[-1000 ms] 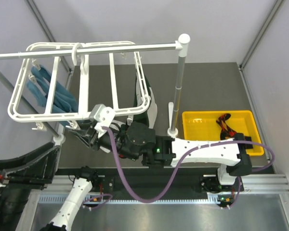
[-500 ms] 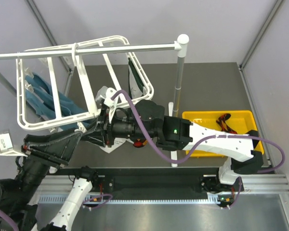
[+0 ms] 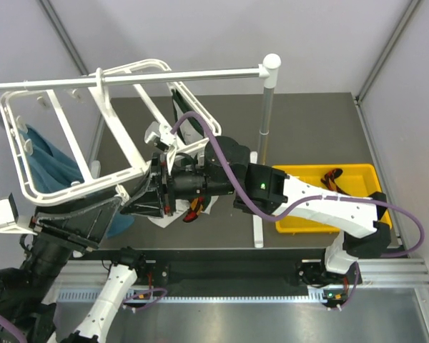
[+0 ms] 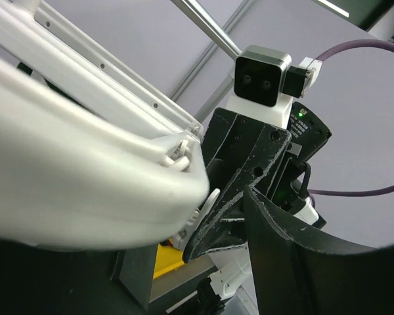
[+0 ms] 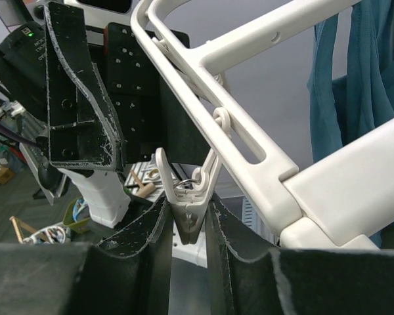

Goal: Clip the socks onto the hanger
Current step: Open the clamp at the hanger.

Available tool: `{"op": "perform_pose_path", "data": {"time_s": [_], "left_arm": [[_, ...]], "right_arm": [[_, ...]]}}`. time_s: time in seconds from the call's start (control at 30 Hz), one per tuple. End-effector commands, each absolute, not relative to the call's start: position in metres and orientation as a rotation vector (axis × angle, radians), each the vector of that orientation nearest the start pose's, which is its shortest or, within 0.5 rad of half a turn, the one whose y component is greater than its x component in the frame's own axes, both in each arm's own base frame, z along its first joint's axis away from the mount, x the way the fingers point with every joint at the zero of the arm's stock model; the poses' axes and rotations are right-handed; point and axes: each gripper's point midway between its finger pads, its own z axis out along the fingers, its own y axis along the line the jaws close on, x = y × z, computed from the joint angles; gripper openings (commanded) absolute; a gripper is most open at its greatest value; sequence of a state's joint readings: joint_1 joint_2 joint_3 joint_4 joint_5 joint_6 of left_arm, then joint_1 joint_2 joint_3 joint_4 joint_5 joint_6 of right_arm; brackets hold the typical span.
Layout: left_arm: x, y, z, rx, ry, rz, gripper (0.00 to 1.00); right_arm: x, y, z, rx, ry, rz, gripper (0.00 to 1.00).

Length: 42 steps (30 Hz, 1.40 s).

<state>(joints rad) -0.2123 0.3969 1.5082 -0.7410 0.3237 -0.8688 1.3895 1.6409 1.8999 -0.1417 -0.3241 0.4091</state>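
The white hanger (image 3: 86, 182) hangs tilted from the rail at the left. My right gripper (image 3: 144, 200) reaches left to its near rim. In the right wrist view the gripper (image 5: 187, 209) is shut on a small white clip (image 5: 189, 190) that hangs from the hanger's rim (image 5: 249, 125). My left gripper (image 3: 93, 216) is open just below that rim; one of its fingers (image 4: 302, 262) shows beside the blurred rim (image 4: 85, 197). An argyle sock (image 3: 194, 207) hangs from the hanger under my right arm. More socks (image 3: 334, 179) lie in the yellow tray (image 3: 307, 169).
A silver rail (image 3: 164, 74) with a white end cap (image 3: 272, 61) runs above on a post (image 3: 263, 121). A teal cloth (image 3: 46, 168) hangs from the hanger's left side, also in the right wrist view (image 5: 361, 72). Grey walls close in the table.
The hanger has swung and tilted to the left. My right gripper has stayed closed on the clip. My left arm has moved under the hanger's near rim.
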Motion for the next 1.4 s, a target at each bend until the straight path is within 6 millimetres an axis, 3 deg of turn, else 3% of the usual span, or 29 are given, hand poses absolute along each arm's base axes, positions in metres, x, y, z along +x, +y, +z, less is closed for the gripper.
{"op": "perform_pose_path", "data": {"time_s": [0.0, 0.17, 0.3, 0.63, 0.73, 0.77, 0.8, 0.93, 0.97, 1.07, 1.2, 1.3, 1.37], "left_arm": [[0.035, -0.099, 0.528, -0.103, 1.267, -1.161, 0.57], [0.035, -0.101, 0.530, -0.089, 1.255, -1.168, 0.56], [0.037, -0.103, 0.529, -0.080, 1.262, -1.176, 0.47], [0.040, -0.106, 0.529, -0.068, 1.251, -1.192, 0.40], [0.038, -0.104, 0.531, -0.073, 1.233, -1.190, 0.25], [0.038, -0.103, 0.531, -0.079, 1.231, -1.187, 0.07], [0.039, -0.102, 0.532, -0.081, 1.230, -1.184, 0.00], [0.039, -0.100, 0.531, -0.093, 1.231, -1.166, 0.00], [0.039, -0.099, 0.531, -0.096, 1.231, -1.161, 0.00], [0.040, -0.098, 0.528, -0.103, 1.240, -1.149, 0.00], [0.042, -0.096, 0.526, -0.118, 1.247, -1.135, 0.00], [0.044, -0.095, 0.525, -0.126, 1.251, -1.131, 0.00], [0.045, -0.095, 0.524, -0.132, 1.256, -1.129, 0.00]], "right_arm": [[-0.002, 0.488, 0.509, -1.114, 1.264, 1.775, 0.05], [0.000, 0.490, 0.507, -1.113, 1.270, 1.783, 0.05], [0.001, 0.494, 0.505, -1.114, 1.274, 1.791, 0.05], [-0.001, 0.500, 0.501, -1.120, 1.280, 1.813, 0.07], [0.000, 0.501, 0.501, -1.115, 1.279, 1.812, 0.10], [0.000, 0.501, 0.500, -1.112, 1.283, 1.807, 0.16], [0.002, 0.501, 0.500, -1.107, 1.283, 1.805, 0.19], [0.011, 0.499, 0.495, -1.059, 1.326, 1.758, 0.48], [0.013, 0.498, 0.493, -1.050, 1.336, 1.746, 0.62], [0.024, 0.493, 0.487, -1.001, 1.383, 1.683, 0.78], [0.031, 0.482, 0.479, -0.980, 1.442, 1.617, 0.93], [0.037, 0.469, 0.476, -0.950, 1.465, 1.567, 0.94], [0.042, 0.463, 0.464, -0.932, 1.503, 1.527, 0.94]]}}
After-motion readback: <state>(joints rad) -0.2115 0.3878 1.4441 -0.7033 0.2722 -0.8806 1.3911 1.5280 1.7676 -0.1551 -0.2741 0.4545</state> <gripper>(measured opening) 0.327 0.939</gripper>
